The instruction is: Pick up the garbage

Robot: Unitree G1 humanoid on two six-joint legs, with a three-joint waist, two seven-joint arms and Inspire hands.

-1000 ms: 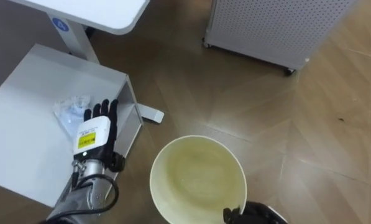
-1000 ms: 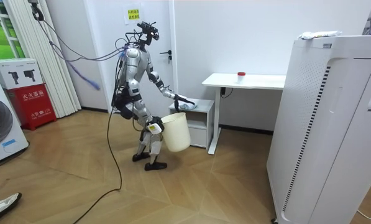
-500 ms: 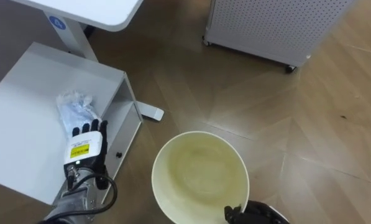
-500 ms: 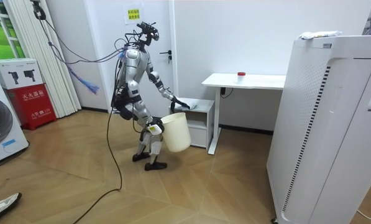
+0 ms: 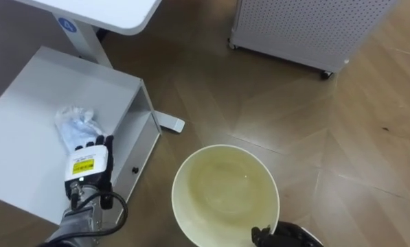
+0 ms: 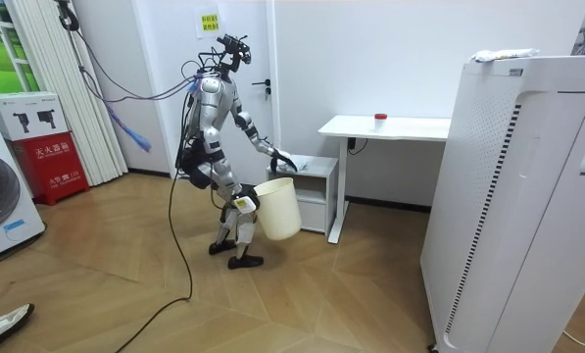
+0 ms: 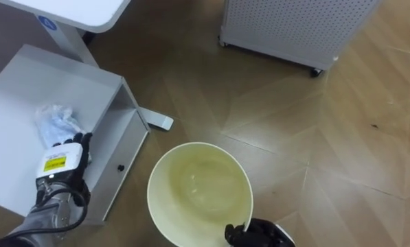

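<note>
- While the left hand (image 5: pixel 86 168) lies back-up at the lower left of the left eye view, the garbage (image 5: pixel 76 123), a crumpled clear wrapper, sits just beyond it toward the upper left, touching the hand's far end. I cannot tell whether the hand grips it.
- The wrapper's long axis runs from upper left to lower right, across the line of the forearm.
- It rests on a white tabletop (image 5: pixel 33 82) that is bare around it, with a drawer (image 5: pixel 132 156) front showing on the frame's right side of the tabletop.
- The left hand is plainly the nearer one. The right hand (image 5: pixel 281 235), at the bottom edge, is curled on the rim of the bucket (image 5: pixel 225 195).
- The bucket is open-mouthed and looks empty. It hangs to the lower right of the garbage, past the tabletop's edge.
- A desk (image 5: pixel 115 12) overhangs at the upper left, and a perforated white unit (image 5: pixel 304 27) stands on the wood floor (image 5: pixel 342 137) at the top right.
- In the room view the robot stands bent forward beside the desk. Its left arm is stretched out to the low tabletop and the bucket is held low by its thigh. A tall white appliance (image 6: pixel 537 196) stands at the room view's right.
- The right eye view gives the same layout. Once the garbage is gripped, it would likely need carrying toward the lower right, over the edge and above the bucket.
</note>
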